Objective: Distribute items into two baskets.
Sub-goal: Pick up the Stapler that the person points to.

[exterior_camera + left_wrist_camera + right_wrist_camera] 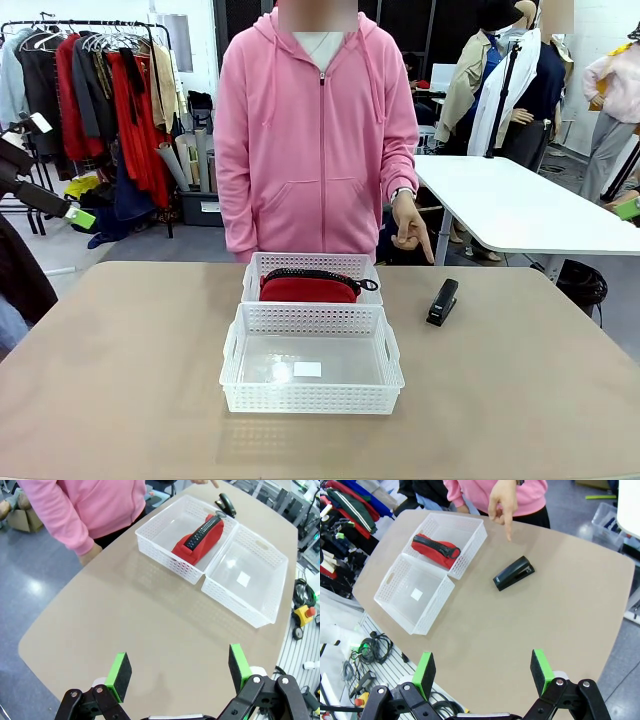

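Note:
A red zip pouch (308,289) lies in the far white basket (310,263), which stands end to end with the near basket (312,398); the near one holds just a white label. The black stapler (442,301) lies on the table right of the baskets. A person's hand (412,232) points a finger down toward it. My left gripper (179,666) hangs open and high over the table's left side, far from the baskets (170,560). My right gripper (482,671) is open and high on the right, with the stapler (514,573) and pouch (436,547) well ahead of it.
The person in a pink hoodie (318,140) stands at the far edge behind the baskets. Bare tan tabletop (130,380) lies left, right and in front of the baskets. A white table (520,205) and a clothes rack (100,100) stand beyond.

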Available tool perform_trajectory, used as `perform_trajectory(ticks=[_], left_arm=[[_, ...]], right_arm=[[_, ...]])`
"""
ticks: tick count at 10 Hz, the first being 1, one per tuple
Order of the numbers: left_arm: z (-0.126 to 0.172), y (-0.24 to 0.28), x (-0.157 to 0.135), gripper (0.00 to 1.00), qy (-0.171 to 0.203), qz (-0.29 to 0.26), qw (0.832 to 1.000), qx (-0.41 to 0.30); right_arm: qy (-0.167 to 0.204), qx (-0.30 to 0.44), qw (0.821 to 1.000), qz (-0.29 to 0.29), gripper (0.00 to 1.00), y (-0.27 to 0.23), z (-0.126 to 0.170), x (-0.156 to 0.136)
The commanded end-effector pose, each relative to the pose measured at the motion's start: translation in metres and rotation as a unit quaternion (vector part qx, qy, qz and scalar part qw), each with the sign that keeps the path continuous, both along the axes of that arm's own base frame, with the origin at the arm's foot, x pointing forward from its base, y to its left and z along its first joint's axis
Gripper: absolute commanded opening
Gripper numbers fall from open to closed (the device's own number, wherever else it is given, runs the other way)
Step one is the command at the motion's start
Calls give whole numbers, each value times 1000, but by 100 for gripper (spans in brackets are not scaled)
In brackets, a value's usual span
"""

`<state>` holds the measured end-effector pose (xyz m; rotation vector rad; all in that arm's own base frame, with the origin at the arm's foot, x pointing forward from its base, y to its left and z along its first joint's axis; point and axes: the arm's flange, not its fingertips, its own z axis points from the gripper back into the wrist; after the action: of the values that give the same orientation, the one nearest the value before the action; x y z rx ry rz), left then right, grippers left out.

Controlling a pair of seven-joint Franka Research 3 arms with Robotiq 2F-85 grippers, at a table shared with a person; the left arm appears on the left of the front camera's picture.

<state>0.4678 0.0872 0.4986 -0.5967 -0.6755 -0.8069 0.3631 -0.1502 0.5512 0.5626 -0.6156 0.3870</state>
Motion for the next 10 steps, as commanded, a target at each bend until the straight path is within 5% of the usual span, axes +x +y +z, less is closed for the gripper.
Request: perform_trajectory(ticks=[1,3,5,10], left_arm=[[1,0,0,100,-2,-1,1000,-3],[1,0,0,100,-2,-1,1000,-3],[1,0,0,100,-2,-1,1000,-3],[1,0,0,100,-2,-1,1000,-3]], right_arm=[[-8,3,1000,1,100,1,2,1],[0,0,1000,0,100,0,0,0],[22,23,999,44,100,22,-2,36],[84,-13,995,44,100,95,-25,96]])
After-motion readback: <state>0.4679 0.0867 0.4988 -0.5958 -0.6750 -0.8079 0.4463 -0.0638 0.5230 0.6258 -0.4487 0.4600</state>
